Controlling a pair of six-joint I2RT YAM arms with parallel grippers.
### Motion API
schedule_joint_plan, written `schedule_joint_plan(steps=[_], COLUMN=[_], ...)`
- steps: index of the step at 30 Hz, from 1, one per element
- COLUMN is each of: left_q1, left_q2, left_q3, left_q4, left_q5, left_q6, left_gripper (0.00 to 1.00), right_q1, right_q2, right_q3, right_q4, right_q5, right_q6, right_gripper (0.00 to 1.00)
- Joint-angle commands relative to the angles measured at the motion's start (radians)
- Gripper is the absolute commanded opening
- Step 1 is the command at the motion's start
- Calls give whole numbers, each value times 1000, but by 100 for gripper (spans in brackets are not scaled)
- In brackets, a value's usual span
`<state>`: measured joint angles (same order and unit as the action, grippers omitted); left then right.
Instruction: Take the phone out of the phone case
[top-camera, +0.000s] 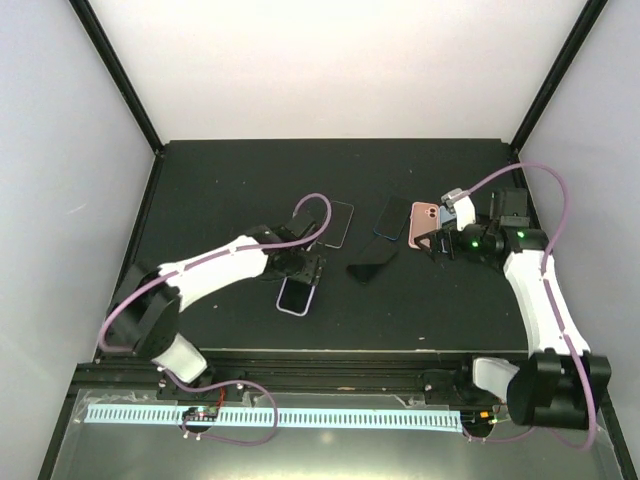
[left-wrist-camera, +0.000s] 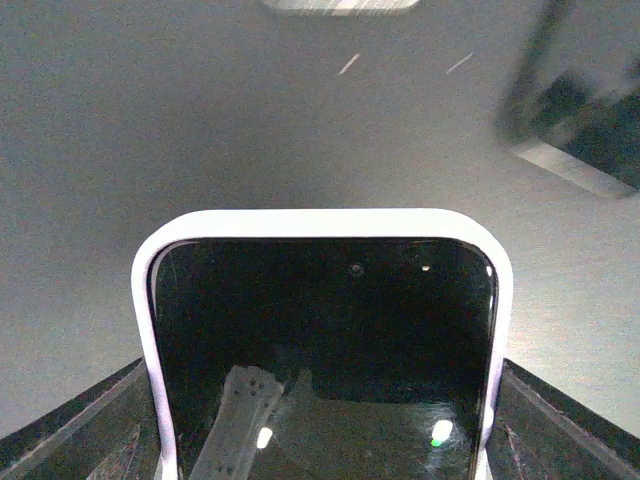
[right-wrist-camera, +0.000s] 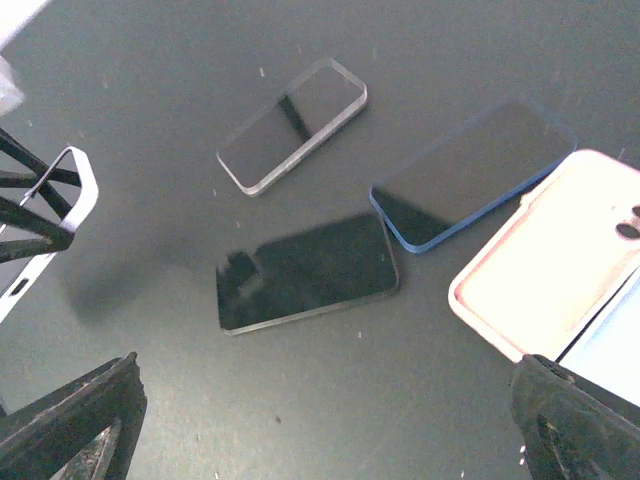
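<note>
We see the phone (left-wrist-camera: 320, 340) held face up above the dark table (top-camera: 220, 190), left of centre and toward the near edge. It sits inside its pale phone case (left-wrist-camera: 320, 222), whose rim frames the black screen on every visible side.

The left gripper (left-wrist-camera: 322, 400) is right over the phone's far end. From the left wrist camera the phone runs straight out between the two fingers (left-wrist-camera: 90, 425), one against each long edge of the case. We can make out no gap on either side, so the gripper looks closed across the width of the case. The near end of the phone reaches well past the fingertips. The phone is lifted off the table, not resting flat on it.

The right gripper (top-camera: 440, 245) hangs at the right side of the table, well apart from the phone. Its fingers are spread wide with nothing between them.

Under and ahead of it lie several other pieces:
- a pink case (right-wrist-camera: 550, 270) just beside the gripper;
- a phone in a blue case (right-wrist-camera: 470, 170) next to the pink one;
- a bare black phone (right-wrist-camera: 305, 270) nearer the middle;
- a clear case (right-wrist-camera: 292, 122) farther back.
</note>
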<state>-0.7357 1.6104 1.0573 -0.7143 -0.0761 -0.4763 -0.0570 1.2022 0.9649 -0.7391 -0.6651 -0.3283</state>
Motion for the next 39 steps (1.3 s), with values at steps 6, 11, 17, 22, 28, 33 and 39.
schedule_joint_plan(steps=[6, 11, 17, 22, 28, 33, 39], left_q1=[-166, -256, -333, -363, -405, -424, -442], left_q2=[-398, -493, -495, -500, -482, -466, -463], left_q3=[-23, -156, -218, -267, -240, -227, -224], left_q4=[408, 678, 795, 890, 849, 833, 851], left_q5=[-104, -327, -536, -600, -726, -765, -792], left_q6=[-108, -233, -341, -371, -407, -418, -406], left_gripper=[46, 48, 50, 50, 49, 49, 50], right_q1=[42, 185, 364, 495, 654, 730, 763], right_q2=[-165, -161, -217, -155, -61, -54, -19], right_q3=[32, 113, 90, 89, 111, 88, 90], right_q4=[50, 48, 134, 126, 100, 154, 170], right_q5=[-221, -67, 75, 151, 197, 164, 172], right_q6=[62, 126, 144, 164, 202, 225, 254], right_gripper=[99, 87, 80, 75, 64, 61, 41])
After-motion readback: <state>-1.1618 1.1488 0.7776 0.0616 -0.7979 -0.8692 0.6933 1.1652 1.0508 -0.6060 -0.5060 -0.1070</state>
